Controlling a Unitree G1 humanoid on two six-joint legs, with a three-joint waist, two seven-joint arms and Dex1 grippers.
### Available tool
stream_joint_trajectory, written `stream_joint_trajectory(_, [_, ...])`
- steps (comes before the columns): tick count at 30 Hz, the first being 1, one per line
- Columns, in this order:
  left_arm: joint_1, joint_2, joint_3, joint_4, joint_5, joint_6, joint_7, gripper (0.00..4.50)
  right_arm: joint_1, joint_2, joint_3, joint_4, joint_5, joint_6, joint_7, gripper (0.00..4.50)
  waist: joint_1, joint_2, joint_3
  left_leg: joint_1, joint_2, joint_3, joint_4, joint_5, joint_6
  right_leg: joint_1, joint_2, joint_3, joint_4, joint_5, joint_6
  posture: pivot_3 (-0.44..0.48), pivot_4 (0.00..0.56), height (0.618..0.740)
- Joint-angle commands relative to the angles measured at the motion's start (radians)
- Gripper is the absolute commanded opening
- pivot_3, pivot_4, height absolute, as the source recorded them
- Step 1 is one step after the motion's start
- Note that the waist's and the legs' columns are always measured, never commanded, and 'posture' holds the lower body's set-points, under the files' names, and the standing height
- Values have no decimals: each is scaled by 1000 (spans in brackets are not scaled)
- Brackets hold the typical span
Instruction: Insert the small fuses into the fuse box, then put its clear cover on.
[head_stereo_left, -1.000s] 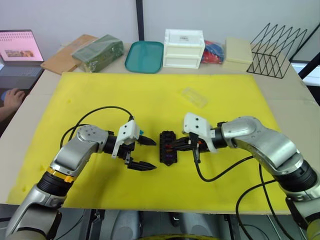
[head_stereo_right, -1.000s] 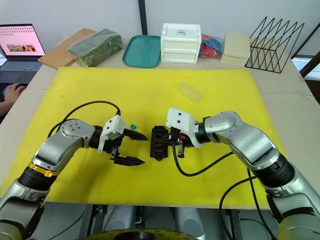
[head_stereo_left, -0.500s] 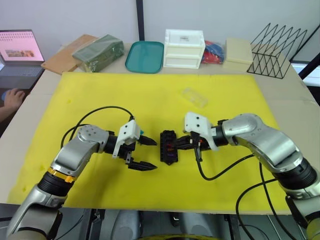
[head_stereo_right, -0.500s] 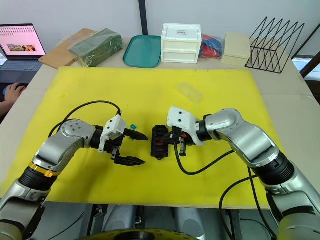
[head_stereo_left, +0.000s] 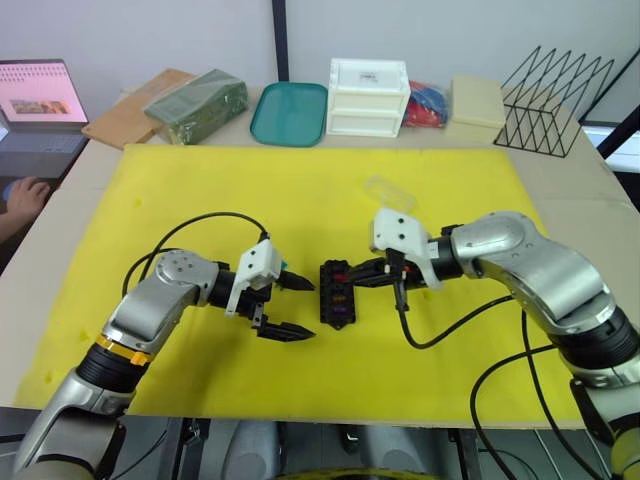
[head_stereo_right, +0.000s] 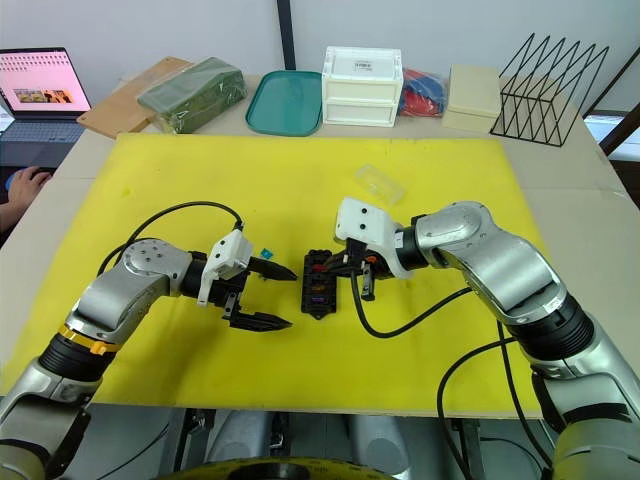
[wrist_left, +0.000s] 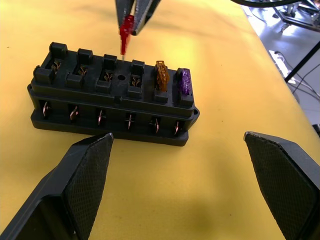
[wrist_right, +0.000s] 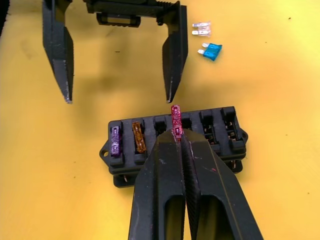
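Note:
The black fuse box (head_stereo_left: 336, 293) lies mid-mat with an amber fuse (wrist_left: 161, 75) and a purple fuse (wrist_left: 184, 82) seated at one end of its row. My right gripper (wrist_right: 176, 134) is shut on a red fuse (wrist_right: 175, 116), held upright just above an empty slot near the row's middle. My left gripper (head_stereo_left: 301, 308) stands open just left of the box, fingers (wrist_left: 80, 185) spread wide with nothing between them. A teal fuse (wrist_right: 212, 51) and a clear-grey fuse (wrist_right: 201, 29) lie loose on the mat beside the left gripper. The clear cover (head_stereo_left: 389, 195) rests on the mat behind the box.
Along the table's back edge stand a teal tray (head_stereo_left: 289, 112), a white drawer box (head_stereo_left: 367, 97), a beige box (head_stereo_left: 477, 100) and a black wire rack (head_stereo_left: 555, 100). A green pack (head_stereo_left: 197, 103) and a laptop (head_stereo_left: 38, 105) are at back left, with a person's hand (head_stereo_left: 22, 195) nearby.
My right gripper has risen slightly and shifted back over the fuse box with the red fuse still in it. The left gripper has stayed where it was.

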Motion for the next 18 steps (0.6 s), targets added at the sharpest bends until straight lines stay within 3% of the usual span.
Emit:
stream_joint_trajectory(1, [-6,-1,2,-37,4,-13,-1,4491,9,-9,-2,-38,4,-4,11,0,0,0,0,0,0,0,0,0,0,0,0,0,0,0,0,0,150,740])
stream_joint_trajectory(18, [5,1,6,-45,6,-12,2,4491,-5,12,38,-3,-45,-42,16,0,0,0,0,0,0,0,0,0,0,0,0,0,0,0,0,0,150,740])
